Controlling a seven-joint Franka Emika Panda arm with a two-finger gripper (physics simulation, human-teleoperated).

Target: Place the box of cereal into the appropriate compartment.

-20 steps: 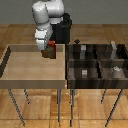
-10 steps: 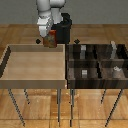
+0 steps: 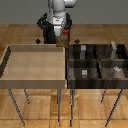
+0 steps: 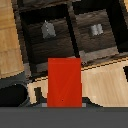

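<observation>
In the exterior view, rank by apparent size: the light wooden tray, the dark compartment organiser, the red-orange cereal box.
1. Light wooden tray and dark compartment organiser: they look about alike, so I won't rank them.
2. Red-orange cereal box: clearly smallest, though it sits farther from the camera.

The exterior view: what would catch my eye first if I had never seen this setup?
Probably the red-orange box of cereal, held up in the gripper above the far edge where the two tables meet. Below it are a shallow light wooden tray on the exterior view's left and a dark compartmented bin with small grey blocks on its right.
</observation>
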